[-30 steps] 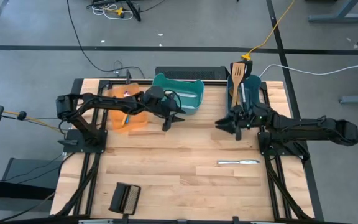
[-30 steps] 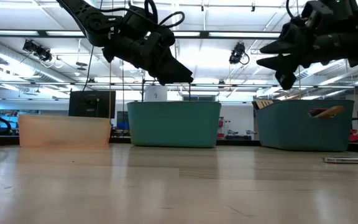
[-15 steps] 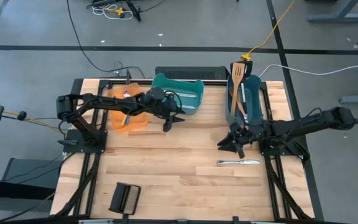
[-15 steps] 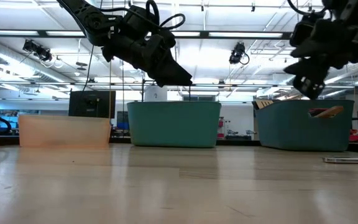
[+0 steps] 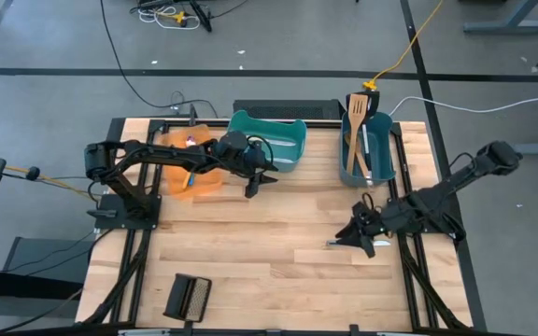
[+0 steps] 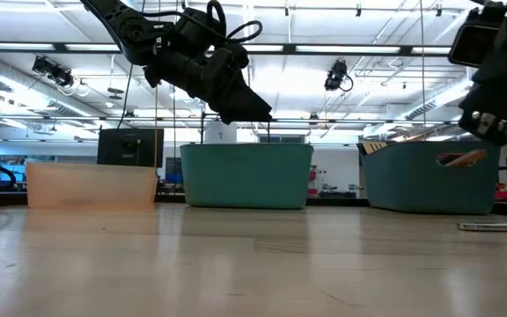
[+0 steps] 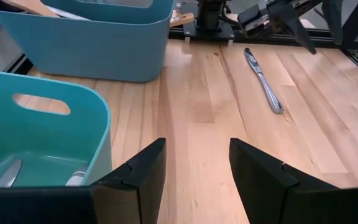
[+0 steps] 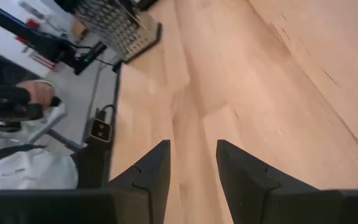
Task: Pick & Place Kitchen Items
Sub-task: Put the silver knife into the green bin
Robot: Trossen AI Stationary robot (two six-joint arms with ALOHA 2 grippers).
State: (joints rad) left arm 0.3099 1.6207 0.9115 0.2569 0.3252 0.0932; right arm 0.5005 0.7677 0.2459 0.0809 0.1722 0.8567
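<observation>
A silver table knife (image 7: 264, 81) lies flat on the table near its right edge; it also shows in the low view (image 6: 495, 226). My right gripper (image 5: 351, 238) is open and hangs well above the knife, whose one end (image 5: 331, 245) sticks out beside it. Its own wrist view (image 8: 191, 168) shows only bare table between the fingers. A wooden slotted spatula, another wooden utensil and a black spatula (image 5: 373, 98) stand in the blue-teal bin (image 5: 388, 154). My left gripper (image 5: 260, 177) is open and empty, raised in front of the teal bin (image 5: 274, 140).
An orange bin (image 5: 190, 168) stands at the far left, beside the teal bin. A black ribbed block (image 5: 187, 297) lies near the table's front left corner. Bare wood spans the table's middle. A person (image 8: 11, 124) shows beyond the table's near edge.
My right gripper has left the front of the blue-teal bin, gone toward the table's near edge and come down over the table knife, tipping its fingers downward. The knife has stayed where it was.
</observation>
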